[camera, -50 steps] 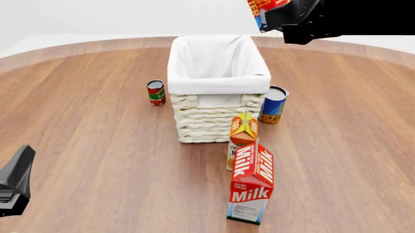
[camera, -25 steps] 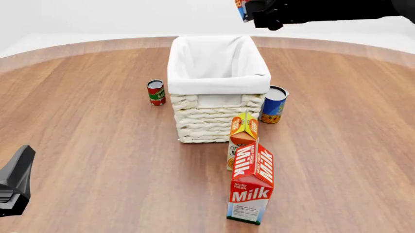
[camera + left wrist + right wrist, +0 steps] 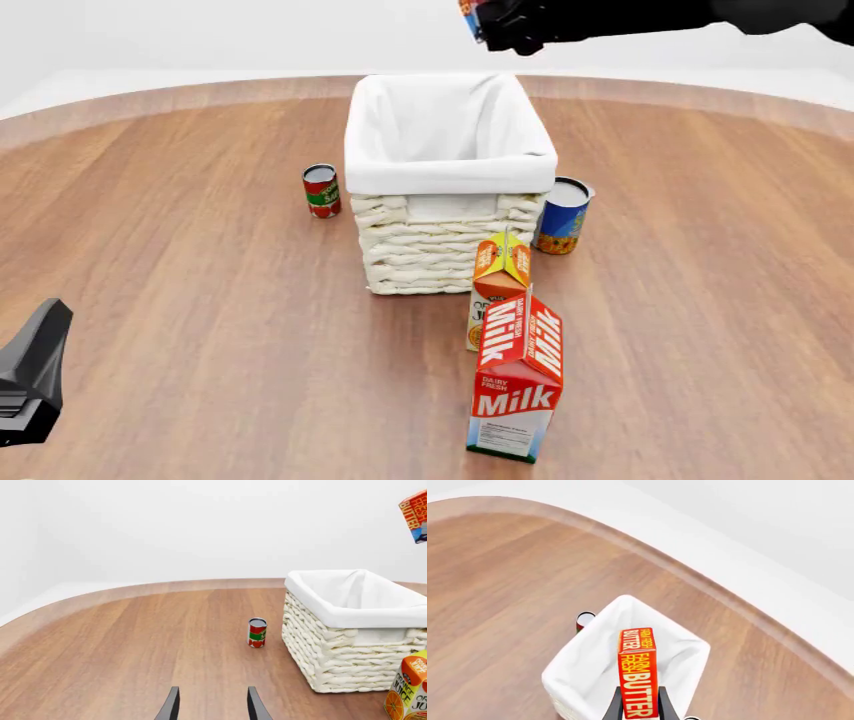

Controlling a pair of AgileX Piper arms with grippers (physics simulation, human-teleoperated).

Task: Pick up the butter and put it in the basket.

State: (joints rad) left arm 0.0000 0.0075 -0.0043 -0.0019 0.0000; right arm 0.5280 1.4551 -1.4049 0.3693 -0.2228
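The butter [image 3: 637, 672], a red-orange box with yellow lettering, hangs in the air, and my right gripper [image 3: 639, 711] is shut on its near end. In the right wrist view it sits directly over the white liner of the basket [image 3: 584, 667]. In the front view only a sliver of the butter [image 3: 470, 18] shows at the top edge, ahead of the right gripper [image 3: 501, 25], above the far end of the basket [image 3: 451, 160]. My left gripper [image 3: 212, 707] is open and holds nothing, low over the table at the near left.
A red tomato can [image 3: 320, 190] stands left of the basket and a blue can [image 3: 565, 215] stands right of it. An orange juice carton [image 3: 501, 280] and a tall milk carton [image 3: 518, 380] stand in front of the basket.
My right gripper has carried the butter leftward along the top of the front view, from beyond the basket's right corner to above its far end. The left arm has not moved.
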